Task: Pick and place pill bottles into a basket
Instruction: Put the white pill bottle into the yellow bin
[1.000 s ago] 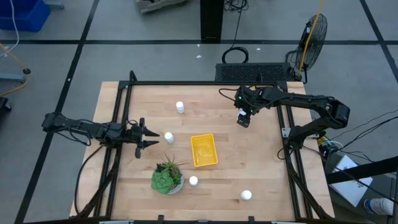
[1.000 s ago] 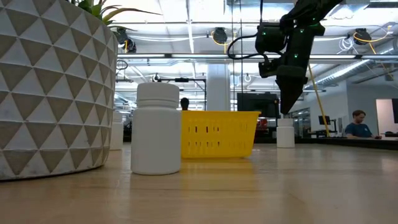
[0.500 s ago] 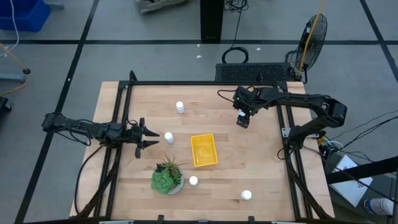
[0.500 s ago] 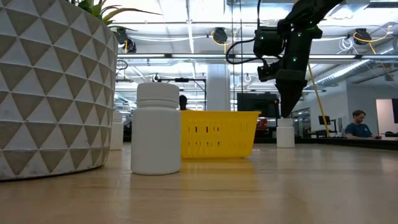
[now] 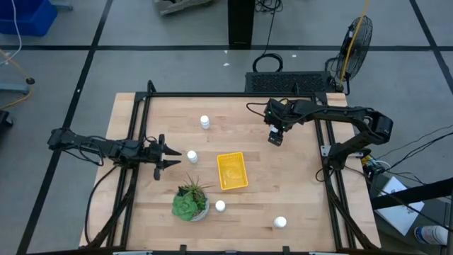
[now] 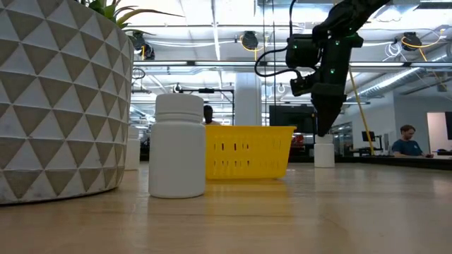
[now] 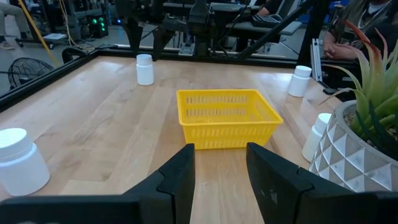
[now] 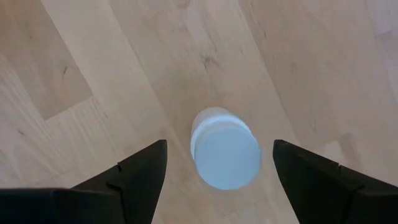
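Observation:
My right gripper (image 5: 275, 137) points down, open, over a white pill bottle (image 8: 225, 149) that stands upright on the table at the far right. Its fingers stand on either side of the bottle's cap without touching it; the low view shows the gripper (image 6: 323, 131) just above this bottle (image 6: 324, 151). My left gripper (image 5: 167, 154) is open and empty at the table's left, level, facing the yellow tray (image 5: 232, 171). Other bottles stand at the far left (image 5: 204, 122), beside my left gripper (image 5: 192, 156), by the plant (image 5: 220, 206) and near the front (image 5: 281, 222).
A green plant in a white patterned pot (image 5: 190, 204) stands at the near left of the tray and fills the left of the low view (image 6: 63, 99). Black frame rails (image 5: 138, 142) run along the table's left and right sides. People sit in the room beyond.
My right gripper has come down slightly over the bottle beneath it, staying open.

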Controlling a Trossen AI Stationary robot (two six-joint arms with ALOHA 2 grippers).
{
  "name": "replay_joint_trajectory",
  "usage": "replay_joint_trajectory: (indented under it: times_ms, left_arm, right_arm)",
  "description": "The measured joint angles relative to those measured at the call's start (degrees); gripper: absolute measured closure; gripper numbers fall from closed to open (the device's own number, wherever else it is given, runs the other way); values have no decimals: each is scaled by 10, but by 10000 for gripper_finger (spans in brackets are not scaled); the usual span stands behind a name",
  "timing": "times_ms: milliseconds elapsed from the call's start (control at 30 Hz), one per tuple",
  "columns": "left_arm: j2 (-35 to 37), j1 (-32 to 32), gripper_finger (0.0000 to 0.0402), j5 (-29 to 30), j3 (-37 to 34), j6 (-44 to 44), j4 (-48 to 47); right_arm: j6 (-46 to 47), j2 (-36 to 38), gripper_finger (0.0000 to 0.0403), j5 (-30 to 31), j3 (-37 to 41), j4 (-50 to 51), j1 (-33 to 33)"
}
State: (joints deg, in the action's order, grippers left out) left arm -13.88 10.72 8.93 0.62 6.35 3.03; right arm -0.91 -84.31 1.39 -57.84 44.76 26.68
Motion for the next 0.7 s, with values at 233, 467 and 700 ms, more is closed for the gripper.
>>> replay_joint_trajectory:
  times_ms: [233, 467, 700]
  left_arm:
    - [0, 0, 252, 0, 0, 0, 0]
    - [0, 0, 252, 0, 0, 0, 1]
    - [0, 0, 252, 0, 0, 0, 1]
  right_arm:
    - [2, 0, 119, 0, 51, -24, 4]
    - [1, 0, 119, -1, 55, -46, 4]
    - [-3, 0, 119, 0, 44, -47, 4]
